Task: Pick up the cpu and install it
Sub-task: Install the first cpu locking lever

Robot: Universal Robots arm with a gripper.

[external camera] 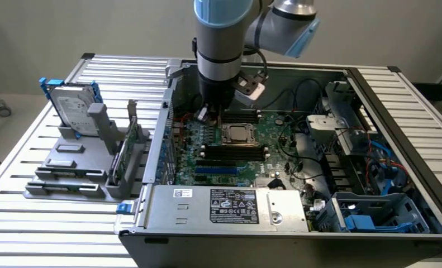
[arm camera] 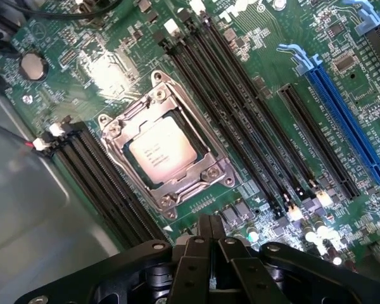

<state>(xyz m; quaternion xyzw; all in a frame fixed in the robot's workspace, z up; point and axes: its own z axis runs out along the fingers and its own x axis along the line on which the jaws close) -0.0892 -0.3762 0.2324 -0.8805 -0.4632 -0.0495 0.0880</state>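
Fingers of the gripper are pressed together with nothing between them, poised over the motherboard just beside the socket. The cpu lies flat in that socket, its silvery top framed by the metal bracket. Black memory slots run along both long sides of the socket, and blue slots lie beyond them, farther from the socket. In the exterior view the arm reaches down into the open case, the gripper just to the exterior view's left of the socket. Well outside the case, on the slatted table, a hard drive stands upright in a grey rack.
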